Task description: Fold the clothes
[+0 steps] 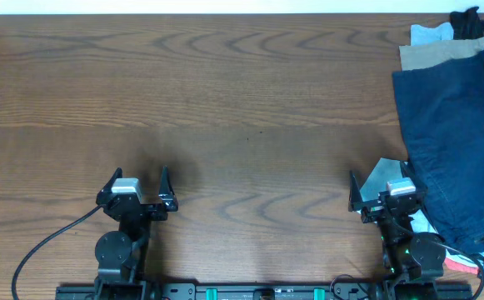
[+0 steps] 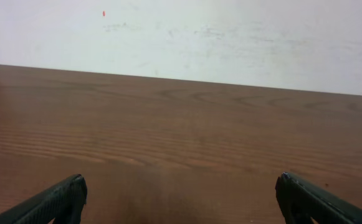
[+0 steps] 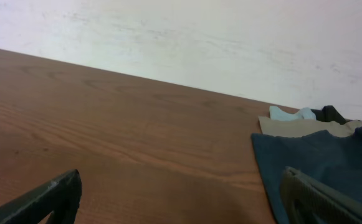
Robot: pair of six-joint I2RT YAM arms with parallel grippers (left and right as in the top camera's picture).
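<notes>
The dark navy denim trousers (image 1: 454, 137) lie on top of a clothes pile at the table's right edge; they also show at the right of the right wrist view (image 3: 305, 158). My right gripper (image 1: 381, 188) is open and empty, just left of the trousers' lower part, its right finger close by the denim (image 3: 181, 196). My left gripper (image 1: 136, 182) is open and empty over bare wood at the front left (image 2: 181, 199), far from the trousers.
Tan khaki trousers (image 1: 437, 52) and a pale blue cloth (image 1: 429, 33) lie under the denim at the back right, with a black garment (image 1: 475, 21) behind. More cloth (image 1: 387, 173) peeks out near my right gripper. The brown wooden table (image 1: 242, 117) spreads left of the pile.
</notes>
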